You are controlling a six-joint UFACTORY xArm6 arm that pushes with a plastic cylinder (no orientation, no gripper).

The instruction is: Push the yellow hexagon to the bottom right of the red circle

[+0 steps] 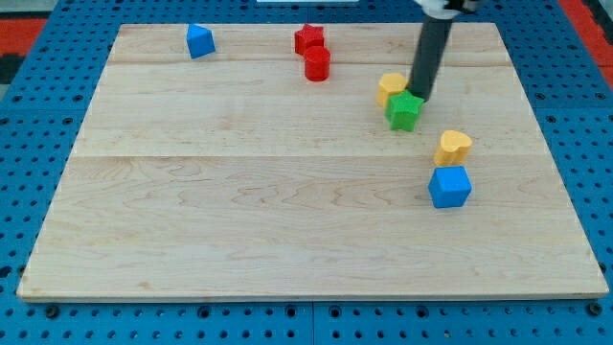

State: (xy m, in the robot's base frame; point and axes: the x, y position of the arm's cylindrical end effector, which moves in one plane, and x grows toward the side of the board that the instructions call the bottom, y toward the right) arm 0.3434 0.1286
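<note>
The desk (287, 220) is a pale wooden board of glued planks with a fine grain, lying on a blue pegboard surface (38, 115) dotted with holes. My tip (420, 98) is the lower end of a straight dark rod with a matte look; there is no pincer on it, so nothing spreads or pinches. The tip sits just at the right edge of the yellow hexagon (390, 87) and right above the green star (404, 110), seemingly touching both.

The yellow hexagon lies in the upper right part of the board, to the right of and slightly lower than the red circle (317, 63), with a clear gap between them. The red circle is a short cylinder, touching a red star (308, 39) just above it. A blue block (199, 40) with a pointed top stands near the view's top left. Lower right, a yellow heart-like block (453, 147) sits just above a blue cube (449, 186), nearly touching. All blocks look smooth and solid.
</note>
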